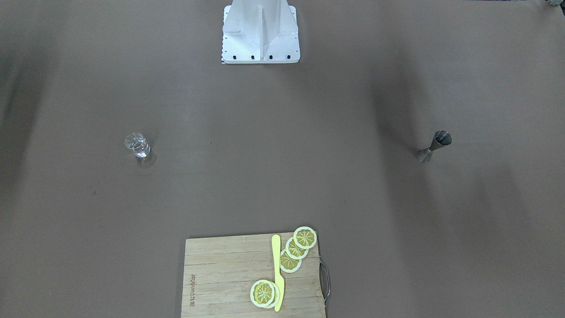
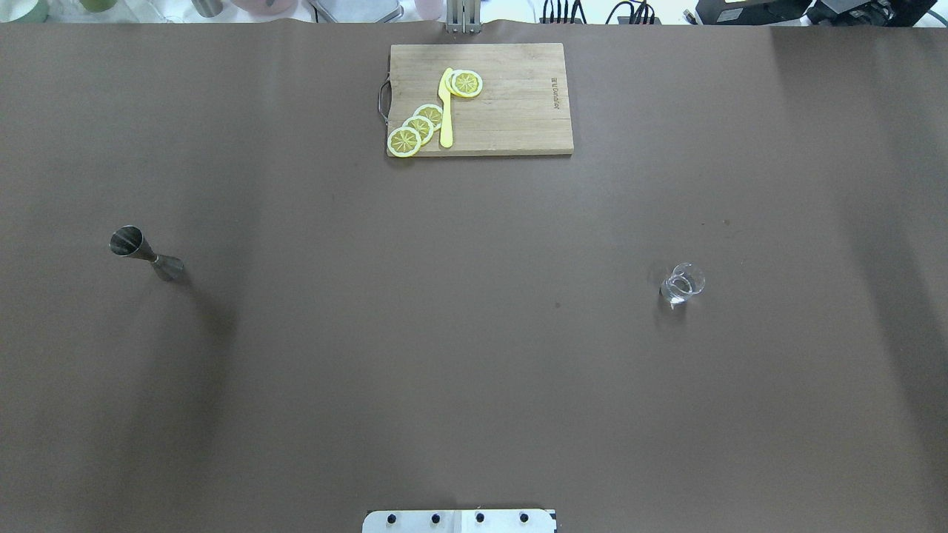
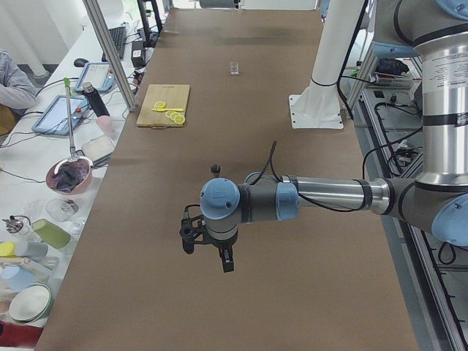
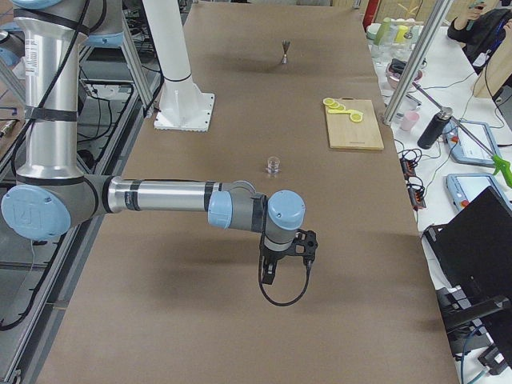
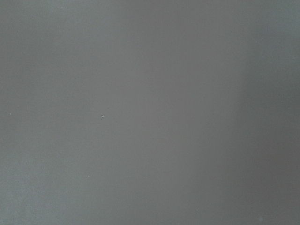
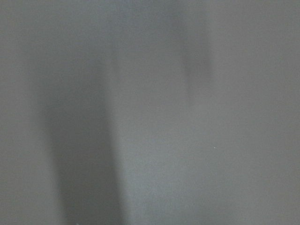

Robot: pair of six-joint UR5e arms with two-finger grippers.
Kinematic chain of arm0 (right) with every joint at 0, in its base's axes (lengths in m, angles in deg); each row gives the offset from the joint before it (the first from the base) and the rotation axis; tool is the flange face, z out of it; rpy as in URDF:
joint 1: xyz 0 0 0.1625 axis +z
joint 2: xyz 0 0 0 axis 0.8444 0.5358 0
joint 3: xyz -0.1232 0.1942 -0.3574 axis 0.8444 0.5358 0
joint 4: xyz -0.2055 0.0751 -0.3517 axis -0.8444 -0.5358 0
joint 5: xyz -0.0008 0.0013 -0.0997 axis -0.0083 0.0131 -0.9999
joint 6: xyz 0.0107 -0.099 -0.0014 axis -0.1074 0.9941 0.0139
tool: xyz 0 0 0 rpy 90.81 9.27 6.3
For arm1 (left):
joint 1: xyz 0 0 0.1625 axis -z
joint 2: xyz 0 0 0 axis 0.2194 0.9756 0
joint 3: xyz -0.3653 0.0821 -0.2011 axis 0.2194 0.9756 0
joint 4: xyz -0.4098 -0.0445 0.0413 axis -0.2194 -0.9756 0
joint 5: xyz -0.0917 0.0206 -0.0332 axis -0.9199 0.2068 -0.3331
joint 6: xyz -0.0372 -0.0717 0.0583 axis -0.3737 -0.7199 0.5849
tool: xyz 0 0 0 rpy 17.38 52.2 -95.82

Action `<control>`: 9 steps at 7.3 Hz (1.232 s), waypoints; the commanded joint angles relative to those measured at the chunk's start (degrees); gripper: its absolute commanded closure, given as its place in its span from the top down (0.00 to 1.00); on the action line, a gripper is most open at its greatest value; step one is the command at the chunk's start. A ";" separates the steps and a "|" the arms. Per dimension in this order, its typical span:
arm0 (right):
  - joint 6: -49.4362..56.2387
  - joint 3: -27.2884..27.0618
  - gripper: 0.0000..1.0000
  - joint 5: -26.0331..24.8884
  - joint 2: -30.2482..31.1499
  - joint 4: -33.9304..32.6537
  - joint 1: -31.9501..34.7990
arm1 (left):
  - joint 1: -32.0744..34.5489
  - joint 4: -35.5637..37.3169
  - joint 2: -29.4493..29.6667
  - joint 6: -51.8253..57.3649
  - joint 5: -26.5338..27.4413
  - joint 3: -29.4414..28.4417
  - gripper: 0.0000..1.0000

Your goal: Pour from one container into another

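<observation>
A steel hourglass jigger (image 1: pixel 434 146) (image 2: pixel 144 254) (image 4: pixel 284 54) stands upright on the robot's left side of the brown table. On the right side a small clear glass (image 1: pixel 137 145) (image 2: pixel 683 283) (image 3: pixel 234 68) (image 4: pixel 274 166) also stands upright. Both stand alone, nothing touching them. My left gripper (image 3: pixel 207 253) shows only in the exterior left view, hanging above the table, nearer the camera than the jigger (image 3: pixel 214 170). My right gripper (image 4: pixel 286 264) shows in the exterior right view, nearer the camera than the glass. Both grippers are open. Both wrist views show only blurred table surface.
A wooden cutting board (image 1: pixel 220 274) (image 2: pixel 511 104) with several lemon slices (image 2: pixel 418 127) and a yellow knife (image 2: pixel 446 107) lies at the far middle edge. The robot's white base (image 1: pixel 260 31) stands at the near middle. Operators' gear lines a side bench (image 3: pixel 73 153).
</observation>
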 commanded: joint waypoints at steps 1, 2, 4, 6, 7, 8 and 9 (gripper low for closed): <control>0.51 0.50 1.00 2.15 -0.64 4.01 -1.37 | -0.08 0.00 0.00 0.00 0.00 -0.09 0.98; 0.51 1.72 1.00 4.17 -1.86 5.61 -3.30 | -0.08 0.00 0.00 0.00 0.00 0.00 0.98; 0.34 3.49 1.00 8.29 -1.18 11.05 -3.23 | 0.01 0.00 0.00 0.00 0.00 0.00 0.98; 0.51 0.87 1.00 9.29 -2.48 13.43 -3.32 | 0.01 0.00 0.00 0.00 0.00 0.00 0.98; 0.51 0.86 1.00 9.29 -3.10 18.76 -3.49 | 0.01 0.09 0.00 0.00 0.00 -0.09 0.98; 0.60 0.68 1.00 9.29 -4.06 23.86 -5.93 | 0.01 0.00 -0.44 0.00 0.00 0.09 0.98; 0.60 0.42 1.00 9.29 -4.59 31.13 -9.00 | 0.01 0.09 -0.53 0.00 0.00 0.09 0.98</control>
